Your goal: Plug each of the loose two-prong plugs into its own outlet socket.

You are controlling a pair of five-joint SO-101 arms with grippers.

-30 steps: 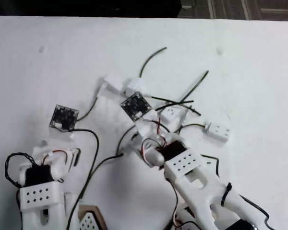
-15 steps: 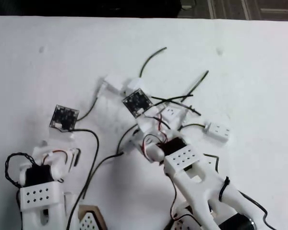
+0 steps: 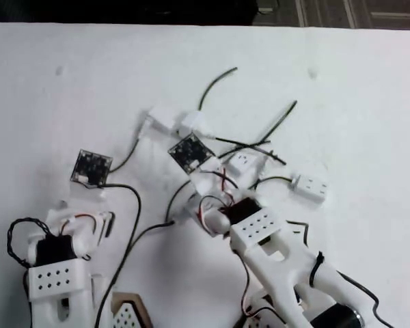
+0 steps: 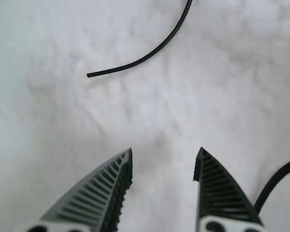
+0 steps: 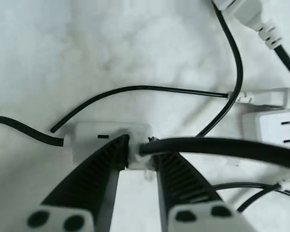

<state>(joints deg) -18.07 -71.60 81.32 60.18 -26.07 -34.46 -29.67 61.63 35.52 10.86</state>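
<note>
My right gripper (image 5: 139, 145) is shut on a white two-prong plug (image 5: 137, 155) whose thick black cord (image 5: 222, 147) runs off to one side. The plug is pressed against a white outlet block (image 5: 94, 137) lying flat on the table. From above, this gripper sits under its camera board (image 3: 190, 152) near the table's middle. A second outlet (image 5: 275, 126) lies close by, with another plug (image 5: 268, 96) beside it. One more outlet lies to the right. My left gripper (image 4: 164, 162) hangs open over bare table at the front left.
A tangle of black cords (image 3: 249, 145) spreads across the table's middle. A white plug and block pair (image 3: 178, 121) lies farther back. A loose cord end (image 4: 135, 63) lies ahead of the left gripper. The table is white; its far edge (image 3: 205, 24) meets a dark floor.
The right wrist pushed slightly away and to the right, then came back a little to the left, still on the plug. The left arm has not moved.
</note>
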